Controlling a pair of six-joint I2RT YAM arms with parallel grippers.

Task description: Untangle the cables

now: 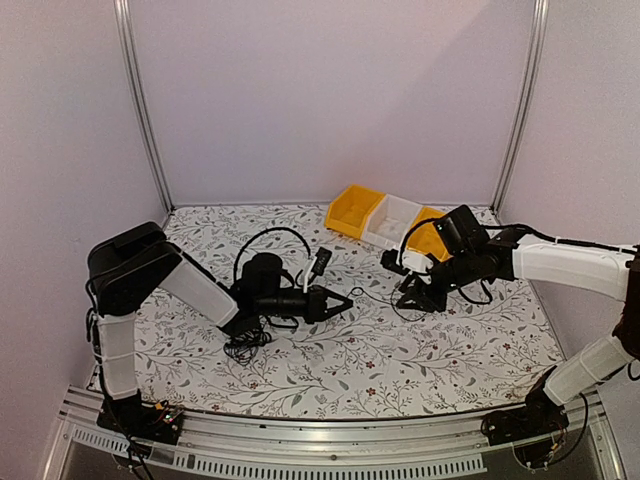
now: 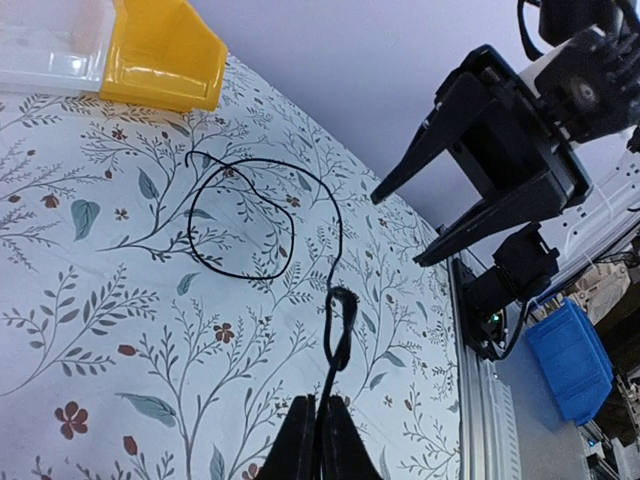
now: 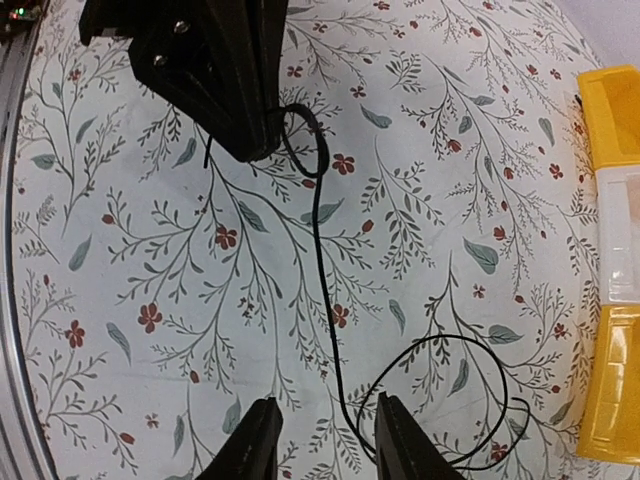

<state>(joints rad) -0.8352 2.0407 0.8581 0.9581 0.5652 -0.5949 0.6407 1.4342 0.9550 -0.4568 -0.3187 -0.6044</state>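
A thin black cable (image 1: 375, 297) lies stretched across the floral table between my two grippers. My left gripper (image 2: 322, 405) is shut on one end of the cable (image 2: 335, 300), which is folded back on itself just past the tips and then curls into a loop (image 2: 240, 215). My right gripper (image 3: 325, 410) is open, and the cable (image 3: 325, 250) passes beyond its fingertips without being pinched; a loop (image 3: 445, 400) lies to their right. A small clump of cables (image 1: 245, 345) sits beside the left arm.
Three bins stand in a row at the back of the table: yellow (image 1: 355, 210), white (image 1: 392, 220), yellow (image 1: 428, 238). The same bins line the right edge of the right wrist view (image 3: 612, 120). A blue bin (image 2: 570, 355) sits beyond the table's metal rail.
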